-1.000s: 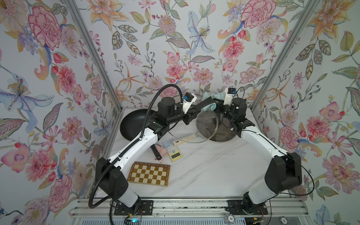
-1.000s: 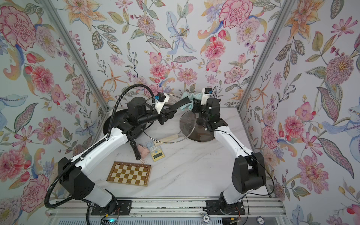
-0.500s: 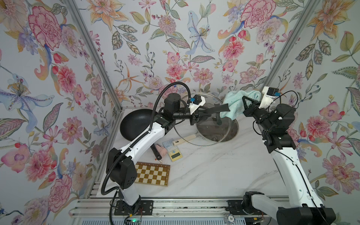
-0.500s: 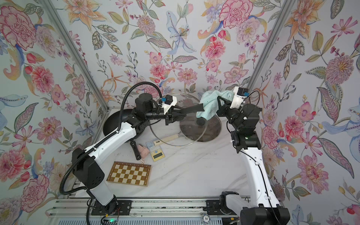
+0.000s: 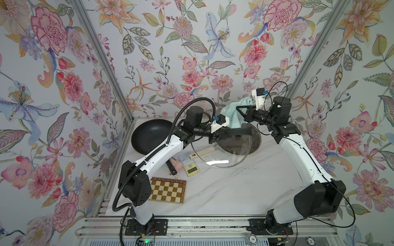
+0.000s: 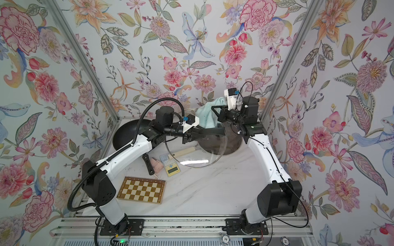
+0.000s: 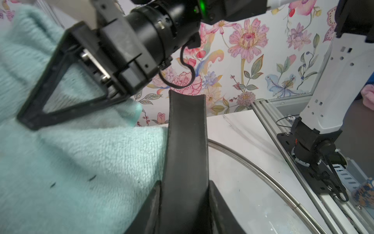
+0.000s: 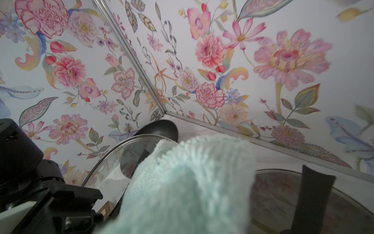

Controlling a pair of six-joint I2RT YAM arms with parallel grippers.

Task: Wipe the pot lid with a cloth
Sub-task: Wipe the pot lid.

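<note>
You saw the pale mint-teal terry cloth, fluffy with a few dark flecks, pinched in the right gripper. It was raised against the black handle of the round steel-rimmed glass pot lid. The left gripper clamped that handle. A round rail chip read "10".

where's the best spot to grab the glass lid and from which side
Grip the black strap handle over the pot lid's centre, coming in along its length with jaws across its width, as the left gripper does. The glass dome is smooth and its rim thin; the raised strap gives edges to clamp.
</note>
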